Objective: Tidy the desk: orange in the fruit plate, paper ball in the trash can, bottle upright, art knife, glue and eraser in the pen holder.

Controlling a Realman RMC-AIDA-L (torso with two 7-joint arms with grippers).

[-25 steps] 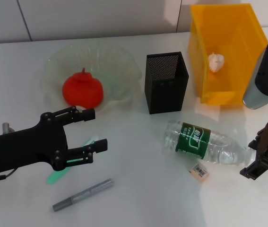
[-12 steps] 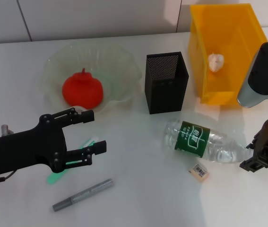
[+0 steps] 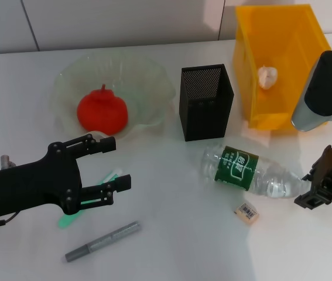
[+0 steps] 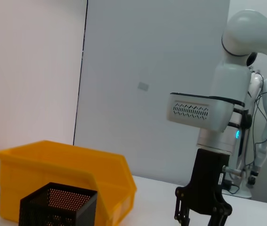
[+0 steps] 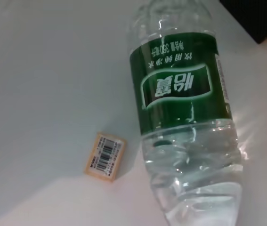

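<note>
We note a smooth white desk (image 3: pixel 171 246) filling the near and middle field. At the far edge it meets a pale grey panelled wall (image 3: pixel 113 23) with thin dark seams, one vertical at the far left. In the left wrist view we see a plain light wall (image 4: pixel 152 70) divided by one dark vertical seam. Lighting is even, with soft shadows on the desk.

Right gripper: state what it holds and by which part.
The right gripper is at the cap end of the lying bottle, but whether it actually grips the neck cannot be told. The left gripper holds nothing.
</note>
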